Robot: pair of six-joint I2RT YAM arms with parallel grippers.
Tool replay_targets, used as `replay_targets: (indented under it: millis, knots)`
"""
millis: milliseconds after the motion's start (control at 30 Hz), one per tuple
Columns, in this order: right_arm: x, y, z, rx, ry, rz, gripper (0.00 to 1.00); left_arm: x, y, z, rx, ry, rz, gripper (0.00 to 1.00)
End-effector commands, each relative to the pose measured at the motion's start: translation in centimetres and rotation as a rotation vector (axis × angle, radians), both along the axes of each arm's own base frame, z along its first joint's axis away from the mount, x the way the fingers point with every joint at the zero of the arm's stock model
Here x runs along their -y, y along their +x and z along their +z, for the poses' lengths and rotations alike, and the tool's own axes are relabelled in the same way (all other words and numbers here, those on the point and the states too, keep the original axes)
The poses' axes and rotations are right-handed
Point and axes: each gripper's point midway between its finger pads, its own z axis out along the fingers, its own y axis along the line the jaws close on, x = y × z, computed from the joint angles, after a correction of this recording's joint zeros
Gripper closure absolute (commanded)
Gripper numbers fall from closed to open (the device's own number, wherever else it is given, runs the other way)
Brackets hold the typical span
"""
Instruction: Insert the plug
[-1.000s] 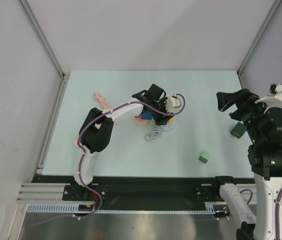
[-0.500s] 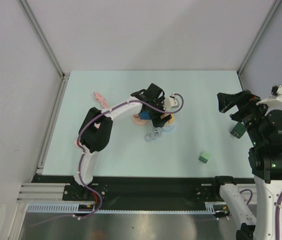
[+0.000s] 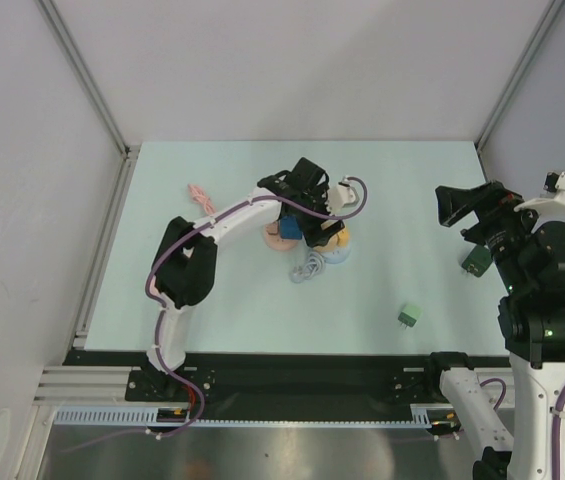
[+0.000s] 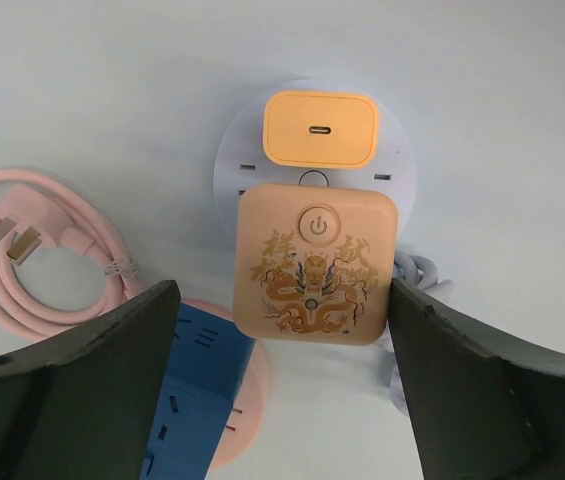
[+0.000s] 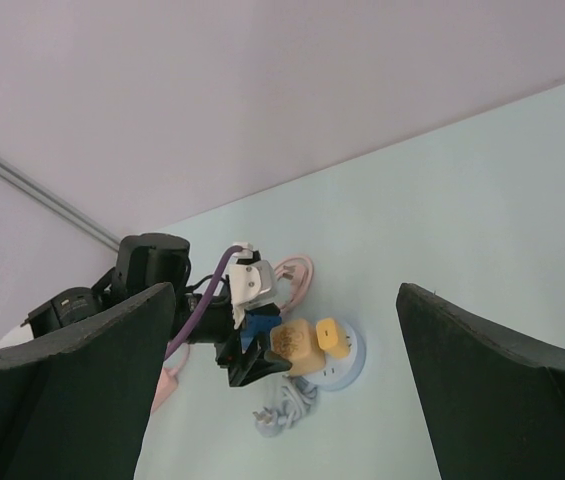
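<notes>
A tan plug (image 4: pixel 315 262) with a dragon print and a power button stands in the round white socket base (image 4: pixel 402 175), right beside a small orange charger (image 4: pixel 320 129). My left gripper (image 4: pixel 283 290) hovers over the tan plug, open, with one finger on each side and clear of it. From above, the left gripper (image 3: pixel 314 228) is at the table's middle, over the socket base (image 3: pixel 342 252). My right gripper (image 3: pixel 452 205) hangs open and empty above the table's right side. Through the right gripper (image 5: pixel 284 290) I see the tan plug (image 5: pixel 295 345) far off.
A blue cube socket on a pink round base (image 4: pixel 187 390) sits just left of the plug. A coiled pink cable (image 4: pixel 52 250) lies further left, a grey-white cable (image 3: pixel 310 268) in front of the socket. Two green plugs (image 3: pixel 409 316) (image 3: pixel 476 261) lie at the right.
My left gripper's jaws have spread apart, off the tan plug, which stays standing in the round socket base. The left wrist has shifted slightly towards the back. The right arm has barely moved.
</notes>
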Motion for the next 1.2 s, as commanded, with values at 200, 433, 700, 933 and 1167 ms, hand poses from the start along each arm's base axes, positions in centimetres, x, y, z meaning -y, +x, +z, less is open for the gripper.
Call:
replay_targets:
  millis: [200,433,700,933,1167]
  knots:
    - [-0.5,-1.0,1.6,0.058,0.01,0.025,0.0,0.6,1.0,8.1,0.158,-0.054,0.075,0.12]
    - [-0.4,-0.9,1.4,0.057,0.011,0.019,0.0,0.8,-0.1,8.3,0.14,-0.06,0.054,0.11]
    - [-0.6,-0.6,1.3,0.057,0.025,0.03,0.0,2.5,-0.6,9.2,0.091,-0.13,0.042,0.92]
    - [-0.6,-0.3,1.1,0.056,0.023,0.03,0.0,1.1,-0.9,1.8,-0.012,0.006,0.096,1.0]
    - [-0.7,0.2,1.0,0.045,0.028,0.033,0.0,0.3,-2.2,-3.3,-0.08,0.05,0.115,0.99]
